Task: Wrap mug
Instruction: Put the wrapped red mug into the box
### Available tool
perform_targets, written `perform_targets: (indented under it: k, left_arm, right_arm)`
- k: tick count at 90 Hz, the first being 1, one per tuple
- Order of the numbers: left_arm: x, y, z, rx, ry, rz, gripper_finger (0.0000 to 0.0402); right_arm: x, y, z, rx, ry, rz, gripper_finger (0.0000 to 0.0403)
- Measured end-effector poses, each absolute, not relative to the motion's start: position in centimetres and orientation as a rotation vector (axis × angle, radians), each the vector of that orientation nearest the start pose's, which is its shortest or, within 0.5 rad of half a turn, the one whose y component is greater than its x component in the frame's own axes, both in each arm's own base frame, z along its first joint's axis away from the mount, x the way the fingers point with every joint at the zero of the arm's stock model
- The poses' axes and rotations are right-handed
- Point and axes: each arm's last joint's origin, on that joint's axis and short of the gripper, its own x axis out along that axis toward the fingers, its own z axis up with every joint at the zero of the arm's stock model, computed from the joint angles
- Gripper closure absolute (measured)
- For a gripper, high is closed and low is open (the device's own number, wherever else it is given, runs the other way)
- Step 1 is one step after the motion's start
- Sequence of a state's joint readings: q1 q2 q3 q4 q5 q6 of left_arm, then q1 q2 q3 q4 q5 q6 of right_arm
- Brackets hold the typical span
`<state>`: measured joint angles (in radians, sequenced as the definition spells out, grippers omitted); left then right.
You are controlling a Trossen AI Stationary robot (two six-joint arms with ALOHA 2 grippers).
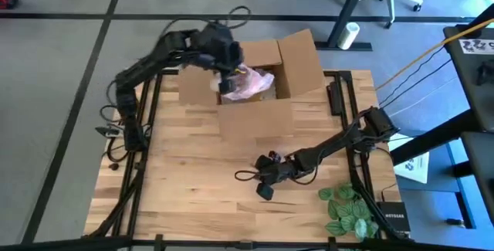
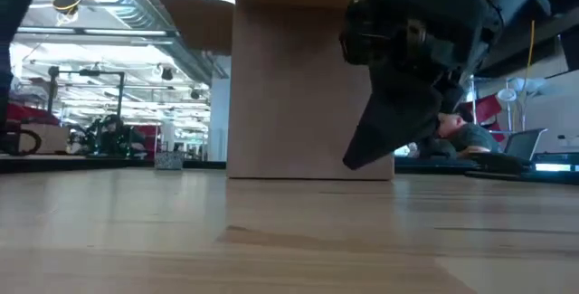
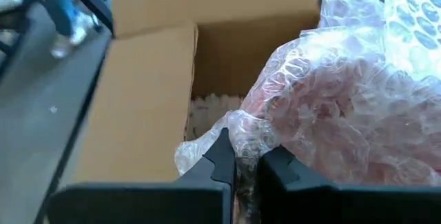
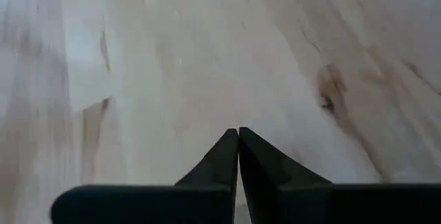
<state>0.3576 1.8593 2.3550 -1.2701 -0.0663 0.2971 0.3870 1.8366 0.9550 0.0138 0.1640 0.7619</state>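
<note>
The mug shows as a pinkish bundle wrapped in clear bubble wrap [image 1: 251,85], held at the mouth of an open cardboard box [image 1: 258,116] at the table's far middle. My left gripper [image 1: 228,87] is above the box's left edge and is shut on the wrap. In the left wrist view the bundle [image 3: 344,114] hides part of the box's inside, over white packing bits [image 3: 207,110]. My right gripper [image 1: 265,191] waits shut just above the bare wood, nearer than the box; it also hangs in the low view [image 2: 362,154]. My left gripper pinches a bunched edge of the bubble wrap [image 3: 244,138] between its two fingertips, coming from above and from the table's left. The wrapped bundle hangs over the box's opening, its wrap slack beyond the fingers.
The box's flaps [image 1: 305,58] stand open toward the far and right sides. A green leafy plant [image 1: 347,208] lies at the near right corner. Bare wooden tabletop [image 1: 185,181] spreads on the near left.
</note>
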Motion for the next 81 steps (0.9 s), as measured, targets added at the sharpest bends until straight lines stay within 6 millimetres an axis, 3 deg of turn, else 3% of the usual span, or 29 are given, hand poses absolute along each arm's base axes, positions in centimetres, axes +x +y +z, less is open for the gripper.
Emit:
perform_targets:
  k: [34, 68, 81]
  left_arm:
    - [37.3, 17.1, 38.7, 0.022, 1.006, 0.187, 0.0399]
    - [41.1, 19.5, 31.4, -0.074, 1.138, 0.099, 0.0399]
    - [42.0, 19.8, 29.6, -0.108, 1.159, 0.065, 0.0399]
  right_arm:
    - [32.6, 14.2, 13.5, 0.469, 0.852, -0.078, 0.0403]
    - [32.6, 14.5, 13.7, 0.478, 0.834, -0.062, 0.0403]
    - [32.6, 14.5, 13.7, 0.478, 0.835, -0.062, 0.0403]
